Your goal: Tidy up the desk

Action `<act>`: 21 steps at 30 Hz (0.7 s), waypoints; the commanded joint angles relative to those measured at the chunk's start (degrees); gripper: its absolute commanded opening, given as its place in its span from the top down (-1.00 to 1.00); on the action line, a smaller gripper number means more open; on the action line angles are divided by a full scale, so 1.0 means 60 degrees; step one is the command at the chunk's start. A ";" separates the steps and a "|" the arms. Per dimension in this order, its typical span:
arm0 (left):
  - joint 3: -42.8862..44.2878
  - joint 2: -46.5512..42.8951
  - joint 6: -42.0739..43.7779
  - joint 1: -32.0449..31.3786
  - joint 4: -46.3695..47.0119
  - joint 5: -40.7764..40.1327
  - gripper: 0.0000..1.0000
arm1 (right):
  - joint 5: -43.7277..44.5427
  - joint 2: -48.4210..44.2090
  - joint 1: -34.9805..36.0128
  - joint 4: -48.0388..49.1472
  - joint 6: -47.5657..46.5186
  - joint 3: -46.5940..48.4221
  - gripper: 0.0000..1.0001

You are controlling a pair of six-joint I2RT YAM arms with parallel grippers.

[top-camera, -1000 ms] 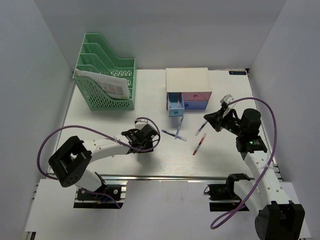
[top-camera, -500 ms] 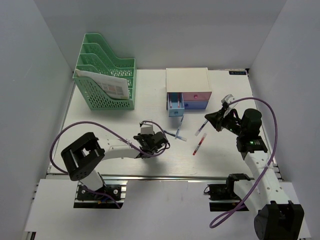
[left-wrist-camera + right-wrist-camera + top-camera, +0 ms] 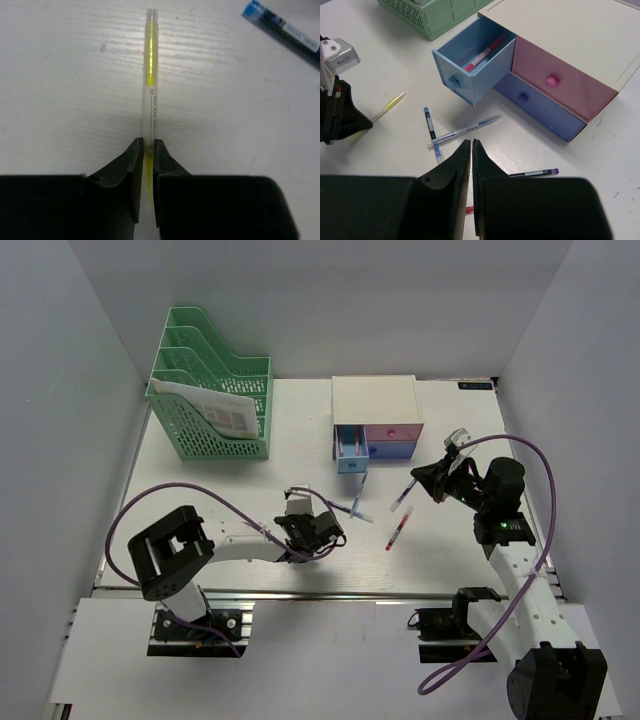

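White desk (image 3: 60, 75) lies just beneath the left gripper (image 3: 148, 145) pinching a yellow pen (image 3: 150, 75).

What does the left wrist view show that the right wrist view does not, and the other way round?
Only the left wrist view shows the left end effector pinching the translucent yellow pen between its fingers. Only the right wrist view shows the white drawer box, a red pen in its open light-blue drawer, and the green mesh file rack. Both show that yellow pen, the left end effector and the white desk.
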 commanded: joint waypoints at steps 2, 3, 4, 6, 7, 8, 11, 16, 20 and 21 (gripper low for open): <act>0.0445 -0.1092 0.1214 -0.0115 -0.1098 0.1085 1.00 | -0.0161 -0.0184 -0.0080 0.0395 0.0042 -0.0068 0.80; 0.0725 -0.1486 0.1566 -0.0115 -0.1302 0.1173 1.00 | -0.0161 -0.0198 -0.0066 0.0380 0.0028 -0.0054 0.80; 0.1047 -0.1679 0.2179 0.0001 -0.1739 0.1261 1.00 | -0.0161 -0.0213 -0.0080 0.0365 0.0013 -0.0053 0.81; 0.2116 -0.2074 0.2753 0.0090 -0.2485 0.1598 1.00 | -0.0161 -0.0257 -0.0066 0.0351 -0.0001 -0.0039 0.81; 0.2511 -0.2163 0.3206 0.0090 -0.2780 0.1628 1.00 | -0.0161 -0.0272 -0.0094 0.0351 -0.0001 -0.0039 0.81; 0.2921 -0.2207 0.3457 0.0090 -0.2986 0.1817 1.00 | -0.0161 -0.0301 -0.0095 0.0336 -0.0001 -0.0039 0.81; 0.4722 -0.2048 0.4321 0.0177 -0.3982 0.2620 1.00 | -0.0176 -0.0301 -0.0095 0.0336 -0.0001 -0.0024 0.81; 0.8880 -0.0179 0.5289 0.0469 -0.6003 0.3634 1.00 | -0.0147 -0.0389 -0.0095 0.0321 -0.0016 -0.0039 0.81; 1.2381 0.1798 0.5846 0.0806 -0.7439 0.4015 1.00 | -0.0118 -0.0520 -0.0124 0.0321 -0.0031 -0.0053 0.81; 1.3461 0.2212 0.5977 0.0996 -0.7906 0.4277 1.00 | -0.0118 -0.0521 -0.0110 0.0321 -0.0060 -0.0053 0.81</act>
